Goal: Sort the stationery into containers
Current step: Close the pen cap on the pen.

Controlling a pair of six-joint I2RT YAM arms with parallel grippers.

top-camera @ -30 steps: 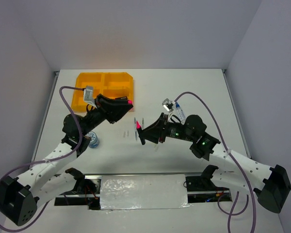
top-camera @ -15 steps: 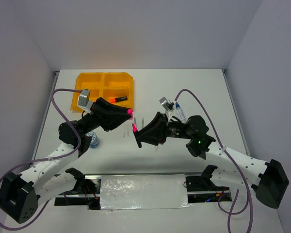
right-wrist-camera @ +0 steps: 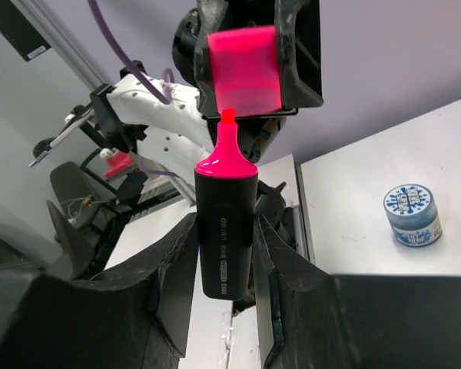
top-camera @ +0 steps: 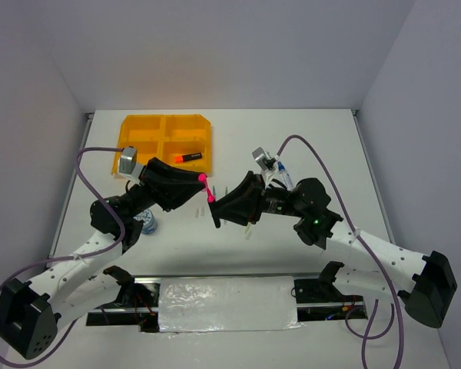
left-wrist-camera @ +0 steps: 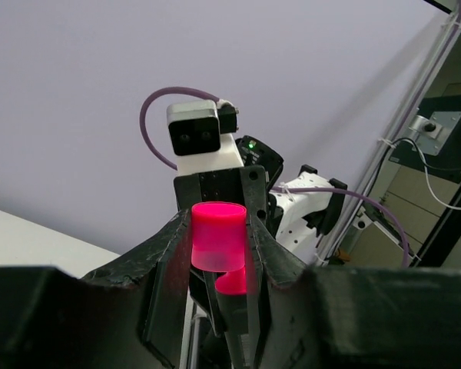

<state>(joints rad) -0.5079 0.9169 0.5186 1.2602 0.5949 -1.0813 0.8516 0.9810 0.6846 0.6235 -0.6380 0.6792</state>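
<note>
The white tabletop (top-camera: pixel 323 138) carries the orange-yellow tray (top-camera: pixel 142 131) at its far left. One compartment on the tray's right side holds an orange-capped marker (top-camera: pixel 188 157), lying flat. Above the middle of the tabletop the two arms meet nose to nose. The left tool (left-wrist-camera: pixel 219 254) is clamped on a pink cap (left-wrist-camera: pixel 217 237), its open mouth facing the other arm. The right tool (right-wrist-camera: pixel 225 254) is clamped around the black marker (right-wrist-camera: pixel 226 223), whose bare pink tip points at that cap and sits just at its mouth; contact cannot be told. A round blue jar (right-wrist-camera: pixel 412 214) stands on the tabletop beside the left arm.
</note>
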